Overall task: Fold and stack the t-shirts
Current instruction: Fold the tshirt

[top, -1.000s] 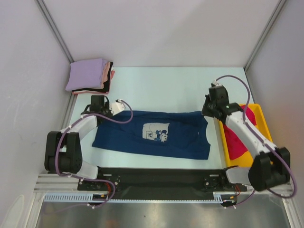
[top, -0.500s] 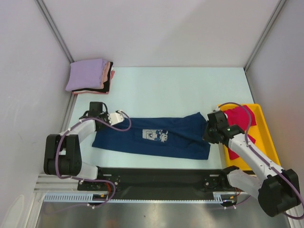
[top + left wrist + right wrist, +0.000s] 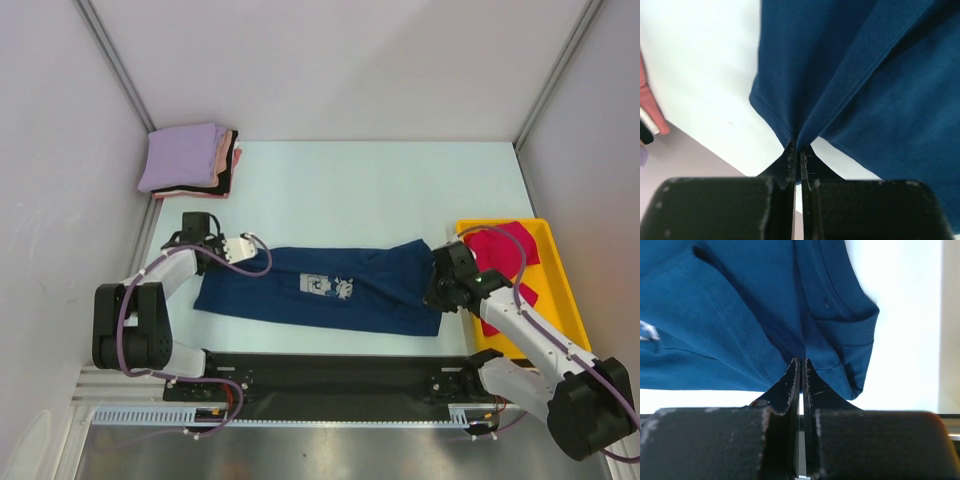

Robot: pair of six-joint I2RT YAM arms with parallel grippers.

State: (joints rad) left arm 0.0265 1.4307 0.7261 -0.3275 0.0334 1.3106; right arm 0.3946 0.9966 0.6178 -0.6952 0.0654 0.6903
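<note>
Navy shirt (image 3: 330, 290) lies stretched across the lower centre of the top view, left gripper (image 3: 796, 148) pinched closed on its left edge, right gripper (image 3: 801, 366) likewise on its right edge, folded stack (image 3: 190, 160) upper left.

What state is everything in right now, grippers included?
Navy blue cloth t-shirt with white cartoon print: half-folded lengthwise on the table, held at both ends.
Left gripper: shut on the shirt's left end.
Right gripper: shut on its right end.
Lavender-topped stack of cloth shirts: folded, far left corner.
Crimson cloth shirt: crumpled, unfolded, in the yellow plastic tray.
</note>
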